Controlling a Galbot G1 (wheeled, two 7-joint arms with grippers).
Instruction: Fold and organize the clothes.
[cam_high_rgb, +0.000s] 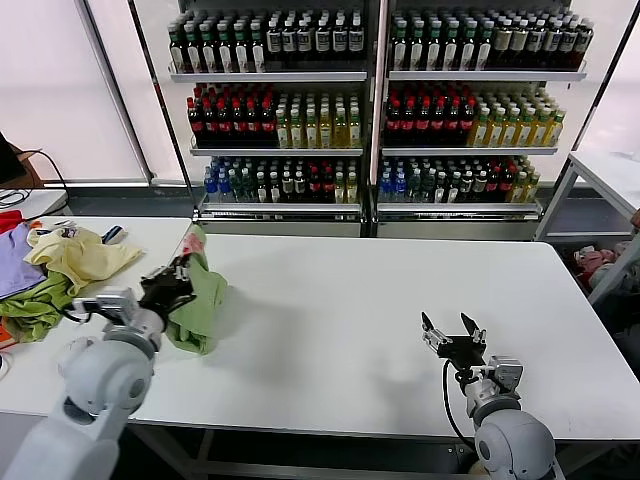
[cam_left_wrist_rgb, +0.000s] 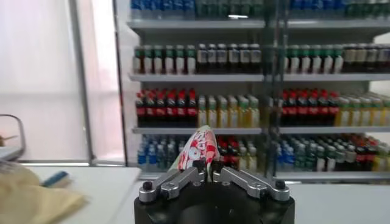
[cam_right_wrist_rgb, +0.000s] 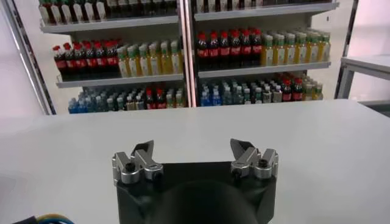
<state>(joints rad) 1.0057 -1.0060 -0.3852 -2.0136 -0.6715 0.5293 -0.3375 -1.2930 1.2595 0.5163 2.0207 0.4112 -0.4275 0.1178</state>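
The light green shirt (cam_high_rgb: 200, 295) hangs bunched from my left gripper (cam_high_rgb: 178, 275) above the left part of the white table (cam_high_rgb: 350, 310). Its lower end rests on the table. The left gripper (cam_left_wrist_rgb: 206, 170) is shut on a fold of the shirt, and the red-and-white print patch (cam_left_wrist_rgb: 199, 148) sticks up between the fingers. My right gripper (cam_high_rgb: 452, 328) is open and empty, low over the table at the front right. In the right wrist view the gripper (cam_right_wrist_rgb: 194, 150) has its fingers wide apart over bare table.
A pile with a pale yellow garment (cam_high_rgb: 80, 255), a purple one (cam_high_rgb: 15, 265) and a darker green one (cam_high_rgb: 35, 310) lies on the adjoining table at far left. Shelves of bottles (cam_high_rgb: 370, 100) stand behind. A second white table (cam_high_rgb: 610, 175) is at far right.
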